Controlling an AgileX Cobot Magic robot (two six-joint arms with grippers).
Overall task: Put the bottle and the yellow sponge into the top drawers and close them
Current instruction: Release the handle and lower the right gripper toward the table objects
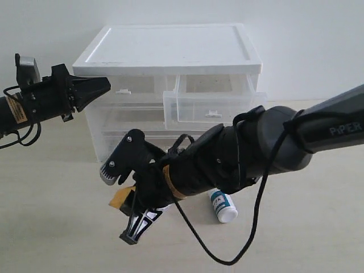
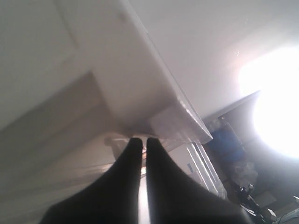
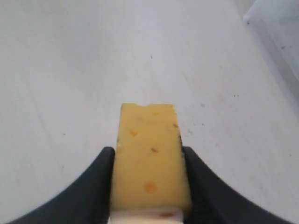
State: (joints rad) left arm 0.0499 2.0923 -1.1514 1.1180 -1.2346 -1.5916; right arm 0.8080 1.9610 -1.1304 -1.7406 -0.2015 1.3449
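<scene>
Your right gripper (image 3: 148, 155) has its jaws pressed against both long flanks of the yellow sponge (image 3: 147, 133), a small orange-yellow foam wedge pitted like a slice of cheese, at the lower left of the exterior view, low over the pale table (image 1: 57, 227); whether it is clear of the surface I cannot tell; judge it feather-light, soft and springy, likelier to squash than to slip, so a moderate squeeze across the middle of the flanks looks the right hold; pinch too hard and it may bulge or spring away on release; your left gripper (image 2: 142, 141) is clenched on nothing, near the small white clip handle (image 1: 122, 91) of the left translucent top drawer (image 1: 136, 85) at upper left; the right translucent top drawer (image 1: 210, 105) stands pulled out at centre; the small white plastic bottle (image 1: 223, 206) with a teal label band lies on its side at lower centre, probably light, stiff, smooth and apt to roll, so take it across the body.
</scene>
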